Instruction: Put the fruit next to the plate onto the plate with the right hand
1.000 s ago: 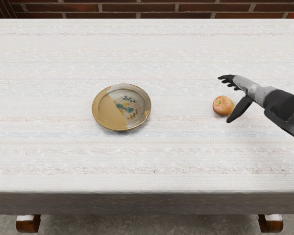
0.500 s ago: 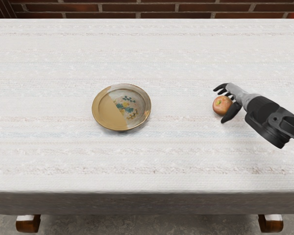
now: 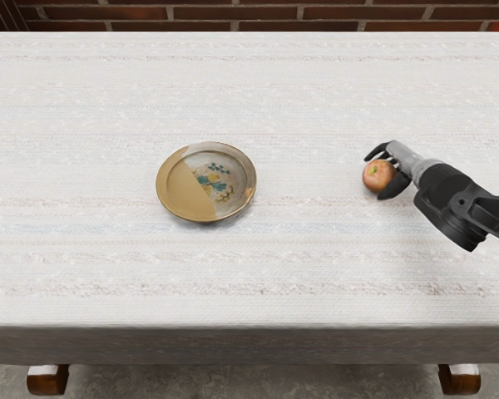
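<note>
On the right side of the counter (image 3: 249, 274), the fruit (image 3: 377, 175) is sitting on the pale woven cloth. It is small, round and red-orange, like an apple. The right hand (image 3: 397, 167) is reaching in from the right edge and wrapping around the fruit from its right side. Its dark fingers (image 3: 373, 152) are curling over the top of the fruit, and the thumb (image 3: 394, 190) is hooking in low at the fruit's right. The hand is clasping the fruit rather than lying spread flat. The fruit is showing no gap under it and looks to be resting on the counter. The grey and black forearm (image 3: 453, 206) is slanting down toward the lower right and running out of frame.

The plate (image 3: 169, 186) is lying flat near the counter's centre, well apart from the fruit and to its left. It is round, with a plain tan left half and a right half showing a blue, green and yellow floral pattern. Nothing is lying on it. The fruit is sitting at about the same depth on the counter as the plate.

A brick wall (image 3: 233, 14) is running along the top behind the counter. Two dark wooden feet (image 3: 48, 379) are showing under the front edge at the bottom corners.
</note>
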You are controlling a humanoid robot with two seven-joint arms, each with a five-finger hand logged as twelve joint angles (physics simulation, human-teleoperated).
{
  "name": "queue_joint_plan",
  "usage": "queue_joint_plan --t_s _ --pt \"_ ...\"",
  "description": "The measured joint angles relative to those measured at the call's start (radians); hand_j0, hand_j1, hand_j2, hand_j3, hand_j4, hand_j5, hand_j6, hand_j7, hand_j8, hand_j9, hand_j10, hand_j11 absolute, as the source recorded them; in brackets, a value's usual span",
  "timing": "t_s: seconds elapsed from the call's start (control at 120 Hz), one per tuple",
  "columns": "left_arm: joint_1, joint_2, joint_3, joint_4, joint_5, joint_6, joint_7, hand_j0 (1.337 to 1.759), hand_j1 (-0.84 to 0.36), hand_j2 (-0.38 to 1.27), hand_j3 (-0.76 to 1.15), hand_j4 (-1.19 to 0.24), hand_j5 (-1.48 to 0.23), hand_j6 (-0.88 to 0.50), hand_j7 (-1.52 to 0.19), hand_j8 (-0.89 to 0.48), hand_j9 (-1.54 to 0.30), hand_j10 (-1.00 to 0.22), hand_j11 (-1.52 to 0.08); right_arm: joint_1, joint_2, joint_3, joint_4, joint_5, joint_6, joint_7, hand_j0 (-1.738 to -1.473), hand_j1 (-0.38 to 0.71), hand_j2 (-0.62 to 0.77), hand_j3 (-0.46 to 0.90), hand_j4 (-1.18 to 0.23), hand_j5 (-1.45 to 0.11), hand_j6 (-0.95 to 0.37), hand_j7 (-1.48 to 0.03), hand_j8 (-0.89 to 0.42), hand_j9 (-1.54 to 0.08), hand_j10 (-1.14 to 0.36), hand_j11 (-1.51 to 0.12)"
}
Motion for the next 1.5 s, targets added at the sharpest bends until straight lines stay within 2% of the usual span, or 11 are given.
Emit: queue_joint_plan --t_s 0.317,0.633,0.767,0.95,1.158,1.317,1.5 --pt "-0.001 0.000 0.000 0.000 0.000 0.000 0.000 1.658 0.06 0.05 0.00 -0.24 -0.31 -0.24 -0.31 -0.24 -0.31 -0.24 -0.31 0.037 -0.003 0.004 0.004 0.015 0.010 -0.003 -1.656 0.17 -0.06 0.00 -0.48 -0.65 -0.42 -0.64 -0.41 -0.64 -0.48 -0.63" --pt "-0.001 0.000 0.000 0.000 0.000 0.000 0.000 1.658 0.06 0.05 0.00 -0.24 -0.31 -0.24 -0.31 -0.24 -0.31 -0.24 -0.31 0.177 -0.010 0.011 0.147 0.130 0.075 -0.016 -1.656 0.17 -0.04 0.00 -0.50 -0.67 -0.43 -0.66 -0.40 -0.67 -0.50 -0.67" --pt "0.000 0.000 0.000 0.000 0.000 0.000 0.000 1.658 0.06 0.05 0.00 -0.24 -0.31 -0.24 -0.31 -0.24 -0.31 -0.24 -0.31 0.224 0.067 0.013 0.174 0.176 0.087 -0.027 -1.656 0.18 -0.03 0.00 -0.51 -0.69 -0.42 -0.68 -0.39 -0.68 -0.51 -0.68" --pt "-0.001 0.000 0.000 0.000 0.000 0.000 0.000 1.658 0.06 0.05 0.00 -0.24 -0.31 -0.24 -0.31 -0.24 -0.31 -0.24 -0.31 0.242 0.242 0.018 0.112 0.192 0.089 -0.034 -1.657 0.18 -0.02 0.00 -0.52 -0.71 -0.41 -0.69 -0.38 -0.71 -0.52 -0.71" --pt "-0.001 0.000 0.000 0.000 0.000 0.000 0.000 1.658 0.06 0.05 0.00 -0.24 -0.31 -0.24 -0.31 -0.24 -0.31 -0.24 -0.31 0.244 0.435 0.013 -0.037 0.191 0.091 -0.030 -1.658 0.17 -0.03 0.00 -0.51 -0.72 -0.40 -0.70 -0.37 -0.72 -0.52 -0.72" --pt "0.000 0.000 0.000 0.000 0.000 0.000 0.000 1.658 0.06 0.05 0.00 -0.24 -0.31 -0.24 -0.31 -0.24 -0.31 -0.24 -0.31 0.244 0.495 0.009 -0.094 0.184 0.091 -0.027 -1.657 0.17 -0.05 0.00 -0.51 -0.72 -0.40 -0.71 -0.36 -0.73 -0.53 -0.73" --pt "0.000 0.000 0.000 0.000 0.000 0.000 0.000 1.658 0.06 0.05 0.00 -0.24 -0.31 -0.24 -0.31 -0.24 -0.31 -0.24 -0.31 0.245 0.521 0.009 -0.115 0.181 0.098 -0.026 -1.656 0.16 -0.06 0.00 -0.50 -0.68 -0.41 -0.67 -0.37 -0.68 -0.50 -0.68"
